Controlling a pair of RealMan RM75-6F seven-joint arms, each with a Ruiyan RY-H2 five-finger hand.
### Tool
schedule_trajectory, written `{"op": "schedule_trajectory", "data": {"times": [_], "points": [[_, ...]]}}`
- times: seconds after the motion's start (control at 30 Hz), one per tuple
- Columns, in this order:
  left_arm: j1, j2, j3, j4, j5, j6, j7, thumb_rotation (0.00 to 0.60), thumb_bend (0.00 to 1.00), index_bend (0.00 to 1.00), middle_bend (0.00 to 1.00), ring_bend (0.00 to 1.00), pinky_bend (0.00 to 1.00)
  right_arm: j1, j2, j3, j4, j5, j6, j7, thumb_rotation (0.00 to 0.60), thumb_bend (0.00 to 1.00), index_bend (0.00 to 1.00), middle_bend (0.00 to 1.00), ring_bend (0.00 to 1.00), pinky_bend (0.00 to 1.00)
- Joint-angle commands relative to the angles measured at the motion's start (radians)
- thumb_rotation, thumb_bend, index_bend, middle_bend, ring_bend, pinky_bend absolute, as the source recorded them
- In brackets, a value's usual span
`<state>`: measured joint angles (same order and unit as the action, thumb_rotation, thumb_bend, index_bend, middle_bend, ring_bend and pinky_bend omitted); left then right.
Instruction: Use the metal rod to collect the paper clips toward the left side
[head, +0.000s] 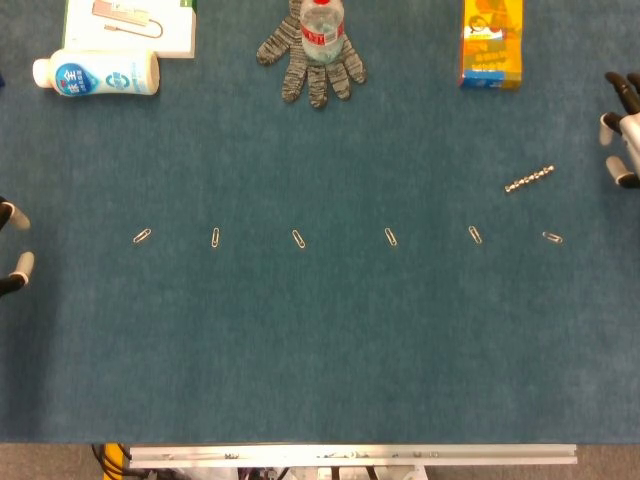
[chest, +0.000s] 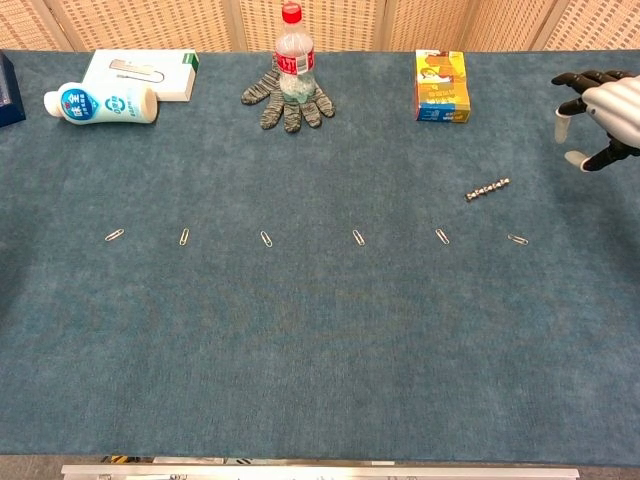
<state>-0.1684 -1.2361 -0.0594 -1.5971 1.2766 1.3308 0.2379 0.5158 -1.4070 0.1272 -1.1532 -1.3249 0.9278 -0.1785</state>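
- Blue felt counter (head: 320, 350), carrying everything below.
- Six clips in one row across the middle: (head: 142, 236), (head: 215, 238), (head: 299, 238), (head: 391, 237), (head: 475, 234), (head: 552, 237); all apart from one another.
- One rod (head: 529, 179), beaded metal, lying slantwise just behind the two rightmost clips, touching neither; untouched by either hand.
- Right hand (chest: 598, 105) at the right edge, behind and to the right of the rod, well apart from it; fingers (chest: 565, 108) spread and slightly curled, holding nothing.
- Left hand (head: 10, 245) barely in frame at the left edge of the head view; only two fingertips shown, apart from each other, grip impossible to tell.
- One grey glove (head: 312, 62) at the back, with one bottle (head: 321, 30) standing on it.
- One orange carton (head: 492, 44) back right.
- One white bottle (head: 97, 73) lying on its side back left, just in front of one white box (head: 130, 26).
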Motion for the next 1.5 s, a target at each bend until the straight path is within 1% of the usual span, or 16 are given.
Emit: {"op": "schedule_trajectory", "data": {"times": [0.03, 0.13, 0.27, 0.47, 0.8, 1.13, 1.5], "points": [[-0.001, -0.003, 0.0, 0.004, -0.001, -0.004, -0.002, 0.6, 0.29, 0.42, 0.33, 0.28, 0.25, 0.012, -0.026, -0.007, 0.031, -0.017, 0.005, 0.01, 0.6, 0.32, 0.5, 0.04, 0.0, 0.07], [-0.002, -0.007, 0.001, 0.009, -0.002, -0.008, -0.005, 0.6, 0.29, 0.42, 0.33, 0.28, 0.25, 0.019, -0.045, -0.016, 0.053, -0.033, 0.009, 0.016, 0.6, 0.32, 0.5, 0.03, 0.0, 0.04], [-0.002, -0.011, 0.002, 0.018, -0.005, -0.013, -0.01, 0.6, 0.29, 0.42, 0.33, 0.28, 0.25, 0.028, -0.081, -0.03, 0.094, -0.05, 0.009, 0.025, 0.6, 0.32, 0.5, 0.02, 0.0, 0.02], [0.001, -0.011, 0.004, 0.023, -0.007, -0.014, -0.017, 0.6, 0.29, 0.42, 0.33, 0.28, 0.25, 0.039, -0.133, -0.046, 0.153, -0.07, 0.007, 0.046, 0.6, 0.32, 0.5, 0.01, 0.0, 0.0], [0.004, -0.013, 0.005, 0.033, -0.008, -0.018, -0.028, 0.6, 0.29, 0.42, 0.33, 0.28, 0.25, 0.062, -0.19, -0.057, 0.213, -0.088, -0.007, 0.067, 0.6, 0.32, 0.5, 0.01, 0.0, 0.0], [0.008, -0.012, 0.007, 0.036, -0.006, -0.018, -0.035, 0.6, 0.29, 0.42, 0.33, 0.28, 0.25, 0.072, -0.199, -0.058, 0.222, -0.081, -0.026, 0.075, 0.6, 0.3, 0.49, 0.0, 0.0, 0.0], [0.008, -0.011, 0.008, 0.032, -0.009, -0.023, -0.03, 0.6, 0.29, 0.42, 0.33, 0.28, 0.25, 0.093, -0.181, -0.041, 0.174, -0.025, -0.097, 0.048, 0.6, 0.3, 0.49, 0.0, 0.0, 0.0]]}}
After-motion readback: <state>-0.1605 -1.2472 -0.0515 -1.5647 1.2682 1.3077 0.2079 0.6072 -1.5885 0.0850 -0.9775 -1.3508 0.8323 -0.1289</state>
